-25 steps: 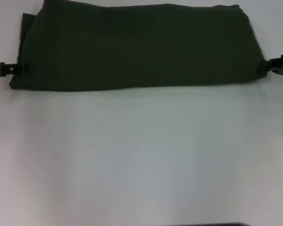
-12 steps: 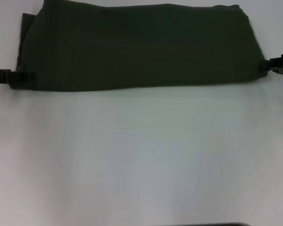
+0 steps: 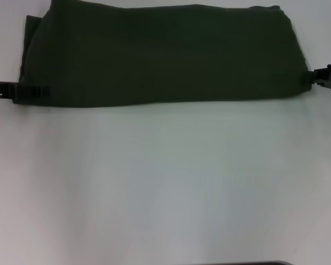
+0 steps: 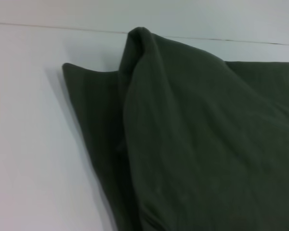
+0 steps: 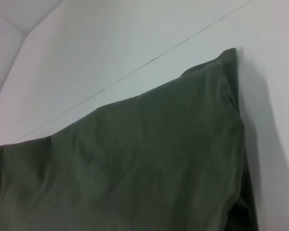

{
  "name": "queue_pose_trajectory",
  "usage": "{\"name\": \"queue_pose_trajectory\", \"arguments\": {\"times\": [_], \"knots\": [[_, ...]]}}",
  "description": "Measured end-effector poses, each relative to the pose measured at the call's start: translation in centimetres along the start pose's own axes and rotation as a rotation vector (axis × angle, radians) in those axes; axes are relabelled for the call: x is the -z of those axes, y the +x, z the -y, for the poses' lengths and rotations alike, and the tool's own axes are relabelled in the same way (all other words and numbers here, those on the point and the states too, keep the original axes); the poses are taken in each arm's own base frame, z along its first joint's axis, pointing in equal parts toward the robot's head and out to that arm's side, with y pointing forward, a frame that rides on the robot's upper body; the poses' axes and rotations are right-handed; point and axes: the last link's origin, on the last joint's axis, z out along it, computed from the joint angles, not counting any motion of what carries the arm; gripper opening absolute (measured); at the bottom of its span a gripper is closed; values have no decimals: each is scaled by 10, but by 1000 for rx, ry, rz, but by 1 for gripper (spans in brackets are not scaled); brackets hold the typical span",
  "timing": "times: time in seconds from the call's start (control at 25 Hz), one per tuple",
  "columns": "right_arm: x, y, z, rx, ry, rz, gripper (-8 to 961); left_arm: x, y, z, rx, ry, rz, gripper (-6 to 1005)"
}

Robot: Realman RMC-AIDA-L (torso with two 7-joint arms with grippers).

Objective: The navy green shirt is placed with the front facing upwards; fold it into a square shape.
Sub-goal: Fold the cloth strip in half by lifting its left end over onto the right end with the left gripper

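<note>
The navy green shirt lies folded into a wide band across the far part of the white table, plain green side up. My left gripper reaches in from the left and is open at the shirt's near left corner, a finger lying over the cloth. In the left wrist view the shirt bulges up in a soft fold with a flat layer beside it. My right gripper sits at the shirt's right edge, touching the cloth. The right wrist view shows the shirt's folded corner.
A seam line runs across the table behind the shirt. The seam line lies just beyond the shirt's far left corner. A dark strip shows at the near edge.
My left gripper has slid to the right onto the shirt's left end, but the near left corner has not shifted with it. The right gripper has stayed put.
</note>
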Motion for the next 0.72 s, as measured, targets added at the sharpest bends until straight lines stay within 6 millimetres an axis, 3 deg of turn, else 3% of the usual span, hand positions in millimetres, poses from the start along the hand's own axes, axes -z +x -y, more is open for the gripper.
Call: {"name": "queue_pose_trajectory", "arguments": {"times": [0.72], "knots": [[-1,3,0,-5,-1,-3,9,2,2,2,-28,30,8,831]]}}
